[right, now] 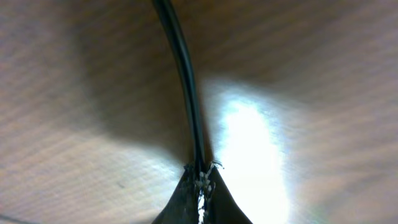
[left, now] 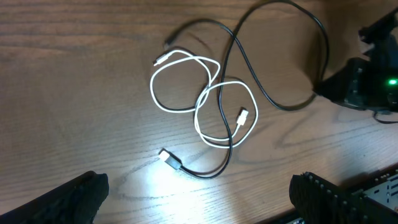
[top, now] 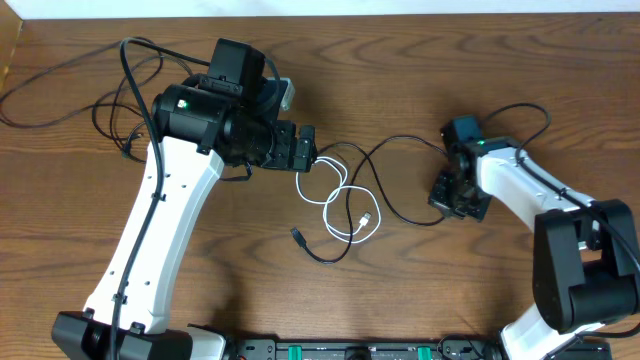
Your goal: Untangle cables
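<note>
While R gripper (right: 199, 183) pinches black cable (right: 186, 87), L gripper (left: 199, 199) hangs spread near white cable (left: 243, 117).

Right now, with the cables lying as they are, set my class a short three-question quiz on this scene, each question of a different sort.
1. True or false: the jaws of the right arm are shut on a black cable.
2. Which cable lies in loops on the table between the two arms? A. white cable; B. red cable; C. yellow cable.
3. In one word, how do the jaws of the left arm stand?
Key: 1 true; 2 A; 3 open.
</note>
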Action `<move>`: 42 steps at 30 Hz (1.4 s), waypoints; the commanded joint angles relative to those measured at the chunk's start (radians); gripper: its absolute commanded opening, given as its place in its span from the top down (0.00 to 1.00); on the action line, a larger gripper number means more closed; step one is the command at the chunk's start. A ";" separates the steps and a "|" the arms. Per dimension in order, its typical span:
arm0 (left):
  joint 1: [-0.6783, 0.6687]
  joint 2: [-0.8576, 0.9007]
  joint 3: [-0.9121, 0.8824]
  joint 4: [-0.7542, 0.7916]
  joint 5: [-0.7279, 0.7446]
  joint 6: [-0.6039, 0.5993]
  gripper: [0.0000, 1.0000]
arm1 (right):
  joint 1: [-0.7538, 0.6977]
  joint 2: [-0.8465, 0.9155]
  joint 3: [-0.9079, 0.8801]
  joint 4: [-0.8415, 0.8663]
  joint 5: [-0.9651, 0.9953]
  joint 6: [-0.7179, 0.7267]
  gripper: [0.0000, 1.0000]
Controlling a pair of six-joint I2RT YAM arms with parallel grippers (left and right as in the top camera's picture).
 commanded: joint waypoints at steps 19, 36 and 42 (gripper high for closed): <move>0.003 0.004 0.005 0.000 -0.010 -0.009 0.02 | -0.078 -0.382 0.379 -0.288 -0.101 -0.203 0.99; 0.003 0.004 0.005 0.018 0.034 -0.011 0.02 | -0.303 -0.381 0.379 -0.394 -0.060 -0.213 0.01; -0.044 0.023 -0.014 0.135 0.408 0.066 0.02 | -0.405 -0.381 0.379 -0.454 -0.059 -0.213 0.01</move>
